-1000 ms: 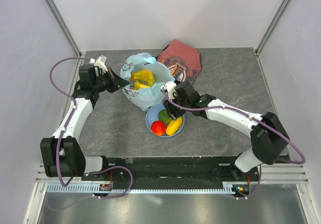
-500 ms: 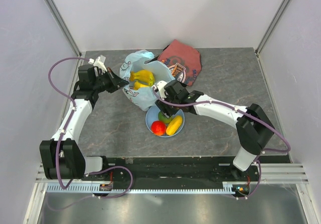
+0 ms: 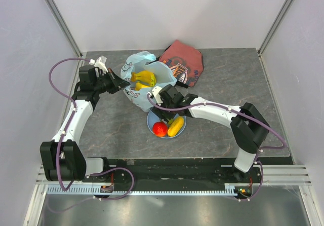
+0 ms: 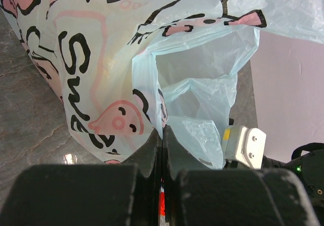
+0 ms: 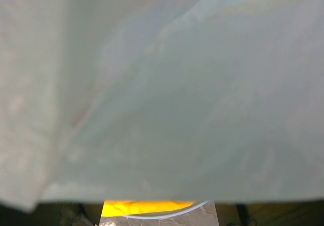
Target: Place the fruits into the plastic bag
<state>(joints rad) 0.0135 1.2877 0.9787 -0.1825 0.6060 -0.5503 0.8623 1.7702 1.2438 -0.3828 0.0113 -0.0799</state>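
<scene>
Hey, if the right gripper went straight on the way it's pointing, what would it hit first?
Probably the green fruit on the blue plate: the right gripper is reaching down at it, though the plastic bag's light-blue film fills the wrist view.

This was a robotics lab test cell rather than a home or shop. A grey stone-patterned table [image 3: 228,79] was boxed in by plain white panels [image 3: 167,13] behind it and on both sides, joined by aluminium posts [image 3: 58,18] at its far corners. Along the table's near edge ran a black rail [image 3: 172,164] carrying a left arm [image 3: 76,117] and a right arm [image 3: 217,112], both white and black, with purple cables [image 3: 50,78] looping off them. A slotted metal strip [image 3: 167,189] lay just in front of the rail. On the table sat staged props: a plastic bag [image 3: 144,98], fruits [image 3: 175,126] on a blue plate [image 3: 167,136], and a folded red cloth [image 3: 182,61].
</scene>
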